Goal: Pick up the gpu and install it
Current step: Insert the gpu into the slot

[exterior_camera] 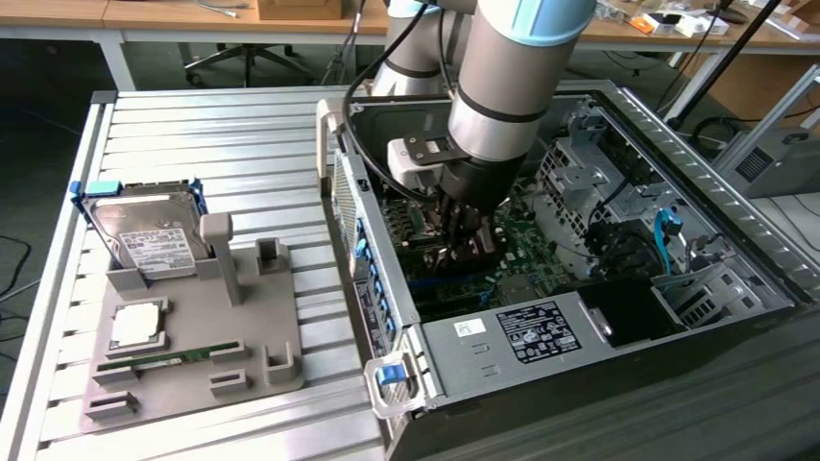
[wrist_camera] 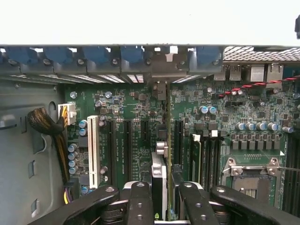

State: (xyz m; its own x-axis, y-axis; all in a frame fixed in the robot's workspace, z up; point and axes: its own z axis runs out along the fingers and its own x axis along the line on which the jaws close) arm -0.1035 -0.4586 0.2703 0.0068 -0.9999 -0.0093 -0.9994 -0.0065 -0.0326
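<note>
Exterior view: grey-and-silver robot arm reaches down into the open black metal computer case [exterior_camera: 717, 317], its dark gripper [exterior_camera: 464, 252] low over the green motherboard [exterior_camera: 532, 254], pinching a thin dark flat expansion card, the gpu [exterior_camera: 471, 252]; grey plastic parts holder [exterior_camera: 192, 355] at the exterior view's left carries a silver hard drive with white label [exterior_camera: 154, 245] and a narrow green memory stick [exterior_camera: 173, 357]. Wrist view: black fingers [wrist_camera: 140, 201] clamp the gpu [wrist_camera: 168, 140] edge-on, card standing upright along a black slot among the motherboard [wrist_camera: 140, 112] slots, its bracket end at the rear wall by the blue slot latches [wrist_camera: 131, 54], beside a white slot [wrist_camera: 93, 150].

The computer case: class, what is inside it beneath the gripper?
Inside the computer case, the gripper holds the gpu edge-on over the green motherboard; the slot directly beneath is covered.
</note>
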